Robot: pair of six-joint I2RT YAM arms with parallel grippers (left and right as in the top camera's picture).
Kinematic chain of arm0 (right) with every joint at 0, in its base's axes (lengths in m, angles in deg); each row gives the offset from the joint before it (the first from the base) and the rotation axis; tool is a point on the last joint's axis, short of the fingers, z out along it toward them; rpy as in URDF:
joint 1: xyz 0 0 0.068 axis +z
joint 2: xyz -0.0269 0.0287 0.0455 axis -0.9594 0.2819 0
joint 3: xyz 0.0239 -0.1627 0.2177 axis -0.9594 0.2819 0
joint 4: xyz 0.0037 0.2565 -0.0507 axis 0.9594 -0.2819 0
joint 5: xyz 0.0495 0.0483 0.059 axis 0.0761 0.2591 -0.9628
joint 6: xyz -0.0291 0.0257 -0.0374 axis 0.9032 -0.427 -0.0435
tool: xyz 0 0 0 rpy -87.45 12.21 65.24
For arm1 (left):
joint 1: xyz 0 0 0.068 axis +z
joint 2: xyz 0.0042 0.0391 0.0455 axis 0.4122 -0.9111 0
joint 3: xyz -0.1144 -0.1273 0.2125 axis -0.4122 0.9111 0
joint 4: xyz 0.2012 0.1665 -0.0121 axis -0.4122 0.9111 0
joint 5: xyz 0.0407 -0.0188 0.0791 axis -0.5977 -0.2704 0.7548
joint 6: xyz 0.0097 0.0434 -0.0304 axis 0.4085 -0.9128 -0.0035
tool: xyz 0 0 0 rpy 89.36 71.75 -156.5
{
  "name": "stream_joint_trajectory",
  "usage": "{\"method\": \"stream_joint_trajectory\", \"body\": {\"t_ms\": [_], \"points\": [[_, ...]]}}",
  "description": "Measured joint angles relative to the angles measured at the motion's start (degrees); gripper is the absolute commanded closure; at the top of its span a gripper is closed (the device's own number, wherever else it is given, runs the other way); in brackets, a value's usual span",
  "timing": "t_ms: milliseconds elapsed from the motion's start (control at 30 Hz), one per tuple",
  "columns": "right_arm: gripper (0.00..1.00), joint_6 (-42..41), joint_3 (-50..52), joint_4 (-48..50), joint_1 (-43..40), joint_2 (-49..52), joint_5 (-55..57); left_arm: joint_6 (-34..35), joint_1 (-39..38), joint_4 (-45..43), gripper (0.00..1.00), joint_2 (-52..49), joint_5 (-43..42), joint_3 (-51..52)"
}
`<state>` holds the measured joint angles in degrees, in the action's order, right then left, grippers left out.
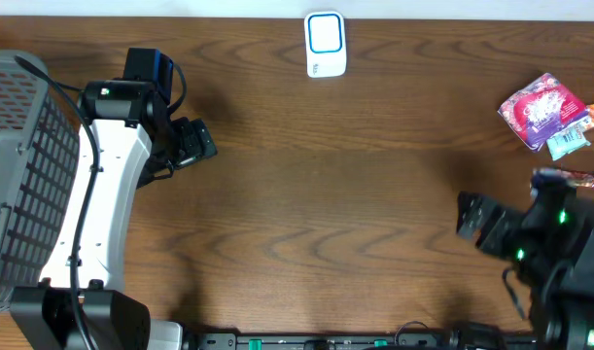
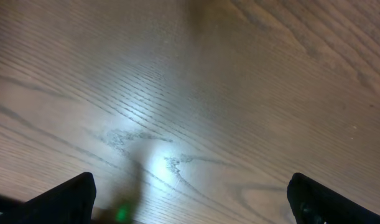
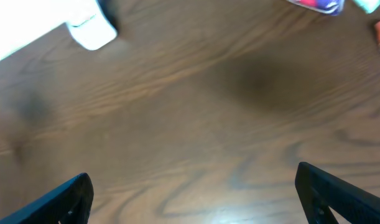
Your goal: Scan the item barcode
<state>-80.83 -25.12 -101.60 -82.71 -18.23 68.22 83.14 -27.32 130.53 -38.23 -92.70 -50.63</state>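
Observation:
The barcode scanner (image 1: 326,44), a white block with a blue-rimmed window, stands at the table's far edge; in the right wrist view the scanner (image 3: 93,31) shows at top left. The items are snack packets at the right edge: a pink-purple packet (image 1: 538,105), a small teal one (image 1: 569,142) and a patterned one (image 1: 572,178). The right wrist view catches the pink-purple packet's edge (image 3: 315,4). My left gripper (image 1: 194,144) (image 2: 191,182) is open over bare wood, far left of them. Near the front right, my right gripper (image 1: 470,216) (image 3: 193,175) is open, holding nothing.
A grey mesh basket (image 1: 15,175) fills the left edge beside the left arm. The wooden table (image 1: 355,194) lies between the two arms. The patterned packet sits just above the right arm's wrist.

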Motion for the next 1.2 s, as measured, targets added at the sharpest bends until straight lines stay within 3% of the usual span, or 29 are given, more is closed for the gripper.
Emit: {"method": "stream_joint_trajectory", "body": {"t_ms": [300, 867, 1200], "points": [[0.01, -6.36, 3.82, -3.26, 0.00, -4.96, -3.17, 0.00, 0.00, 0.00, 0.02, 0.00, 0.00, 0.00], [0.01, -7.08, 3.93, -7.67, 0.04, -4.98, -0.90, -0.02, -0.02, 0.00, 0.02, 0.00, 0.00, 0.00], [0.01, -5.25, 6.95, -1.79, 6.69, -6.03, 0.74, 0.00, 0.00, 0.00, 0.02, 0.00, 0.02, 0.00]]}}
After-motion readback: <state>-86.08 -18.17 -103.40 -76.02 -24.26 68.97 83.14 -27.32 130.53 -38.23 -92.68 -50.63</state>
